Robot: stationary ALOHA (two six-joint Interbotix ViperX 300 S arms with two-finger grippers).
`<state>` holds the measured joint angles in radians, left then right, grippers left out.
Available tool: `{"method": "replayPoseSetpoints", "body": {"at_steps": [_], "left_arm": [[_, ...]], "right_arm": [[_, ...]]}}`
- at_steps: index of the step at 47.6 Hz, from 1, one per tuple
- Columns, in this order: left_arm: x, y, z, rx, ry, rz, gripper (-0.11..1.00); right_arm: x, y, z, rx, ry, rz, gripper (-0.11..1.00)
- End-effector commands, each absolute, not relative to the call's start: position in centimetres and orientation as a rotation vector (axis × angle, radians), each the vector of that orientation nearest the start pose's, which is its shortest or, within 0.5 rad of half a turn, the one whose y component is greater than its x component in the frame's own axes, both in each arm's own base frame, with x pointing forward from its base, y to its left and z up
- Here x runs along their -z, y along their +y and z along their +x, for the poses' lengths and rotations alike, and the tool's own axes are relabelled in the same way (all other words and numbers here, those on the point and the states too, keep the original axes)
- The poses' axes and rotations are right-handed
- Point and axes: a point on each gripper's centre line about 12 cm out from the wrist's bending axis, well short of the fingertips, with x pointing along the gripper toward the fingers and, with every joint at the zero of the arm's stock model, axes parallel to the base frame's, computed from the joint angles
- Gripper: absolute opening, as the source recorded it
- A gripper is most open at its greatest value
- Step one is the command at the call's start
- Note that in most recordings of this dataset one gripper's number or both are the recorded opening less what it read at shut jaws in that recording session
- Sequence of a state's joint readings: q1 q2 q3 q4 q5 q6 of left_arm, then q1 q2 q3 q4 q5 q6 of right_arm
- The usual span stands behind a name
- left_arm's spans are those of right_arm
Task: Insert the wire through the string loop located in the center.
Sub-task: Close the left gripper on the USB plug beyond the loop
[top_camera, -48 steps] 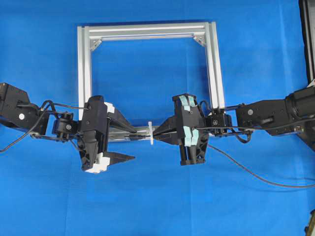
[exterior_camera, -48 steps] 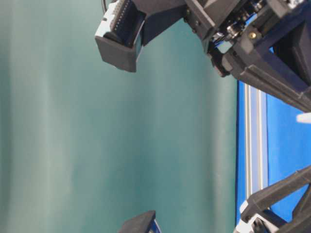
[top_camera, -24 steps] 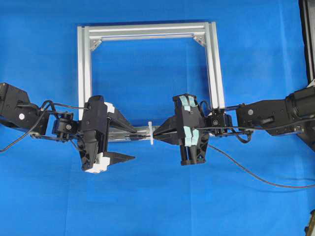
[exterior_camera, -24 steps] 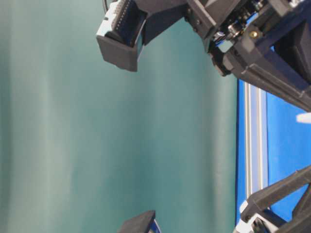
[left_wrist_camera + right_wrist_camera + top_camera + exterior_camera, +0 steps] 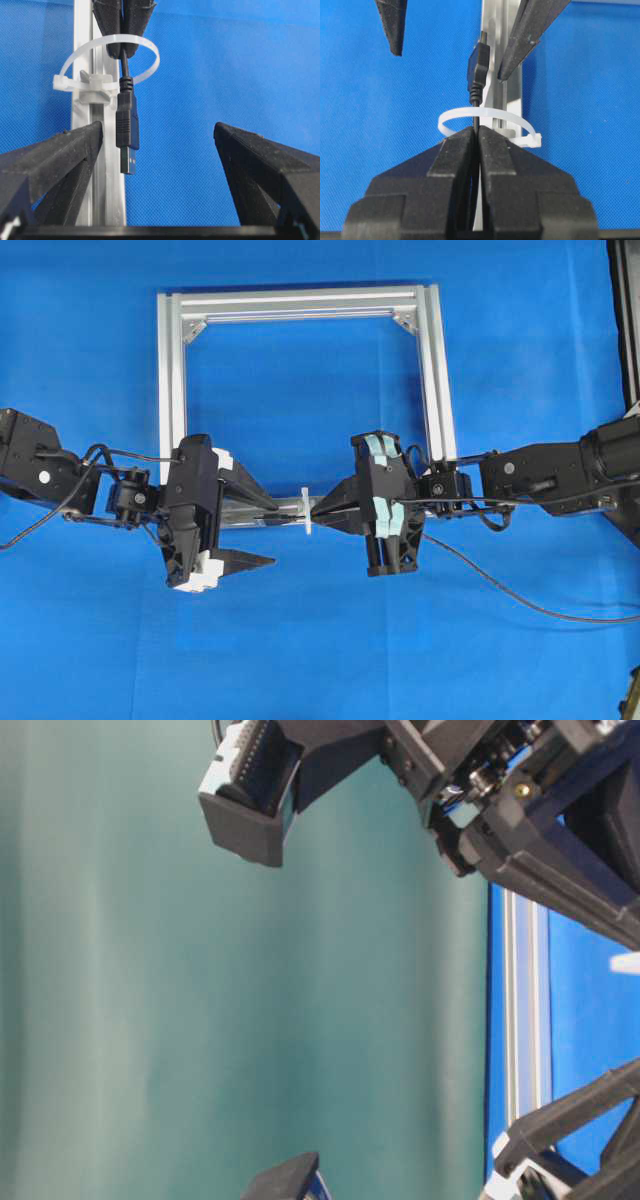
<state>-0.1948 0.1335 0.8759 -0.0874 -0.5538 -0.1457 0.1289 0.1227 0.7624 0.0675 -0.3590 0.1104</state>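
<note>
Right gripper [image 5: 476, 132] is pressed together on the wire [image 5: 476, 117], pinching it just behind the loop [image 5: 490, 122]. In the right wrist view the wire runs up from the fingertips through the white loop, and the plug [image 5: 477, 67] sits on the far side. Left wrist view confirms it: plug [image 5: 127, 130] hangs past the loop [image 5: 107, 62] with its metal end towards the camera, between the fingers of our left gripper [image 5: 160, 150].

Left gripper is spread wide, nothing in it. One finger [image 5: 55, 155] lies over the frame [image 5: 107, 190] bar, the other is out over the blue bench [image 5: 200, 75]; neither touches the plug.

Overhead, we have both grippers facing each other across the frame's [image 5: 300, 302] near bar, left gripper [image 5: 262, 532] and right gripper [image 5: 318, 510] either side of the loop [image 5: 306, 510]. The rest of the wire [image 5: 520, 600] trails off right across the bench [image 5: 300, 660].

Table-level view shows only arm parts, no use here.
</note>
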Motion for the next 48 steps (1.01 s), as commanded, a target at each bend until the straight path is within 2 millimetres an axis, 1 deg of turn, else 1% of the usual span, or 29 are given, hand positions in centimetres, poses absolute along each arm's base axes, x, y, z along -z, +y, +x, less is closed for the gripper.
{"method": "replayPoseSetpoints", "body": {"at_steps": [1,8,10,12,15,21,23,24,48], "left_arm": [[-12.11,-6.53,36.44,0.098,0.432,-0.165,0.86],[-12.15,-6.47,36.44,0.096,0.432,-0.167,0.81],[-12.13,-6.36,36.45,0.093,0.433,-0.168,0.78],[-12.19,-6.30,36.46,0.092,0.431,-0.168,0.73],[-12.19,-6.25,36.47,0.090,0.431,-0.169,0.58],[-12.13,-5.90,36.48,0.082,0.433,-0.164,0.19],[-12.13,-5.79,36.50,0.079,0.433,-0.163,0.10],[-12.14,-5.78,36.45,0.079,0.433,-0.163,0.08],[-12.18,-5.62,36.52,0.075,0.431,-0.163,0.08]], "right_arm": [[-13.35,4.68,38.77,-0.059,0.507,0.129,-0.02],[-13.35,4.68,38.77,-0.059,0.507,0.129,-0.02],[-13.35,4.68,38.77,-0.059,0.507,0.129,-0.02],[-13.35,4.68,38.77,-0.059,0.507,0.129,-0.02],[-13.35,4.68,38.77,-0.059,0.507,0.129,-0.02],[-13.35,4.68,38.77,-0.059,0.507,0.129,-0.02],[-13.35,4.68,38.77,-0.059,0.507,0.129,-0.02],[-13.35,4.68,38.77,-0.059,0.507,0.129,-0.02],[-13.35,4.70,38.77,-0.061,0.507,0.125,-0.02]]}}
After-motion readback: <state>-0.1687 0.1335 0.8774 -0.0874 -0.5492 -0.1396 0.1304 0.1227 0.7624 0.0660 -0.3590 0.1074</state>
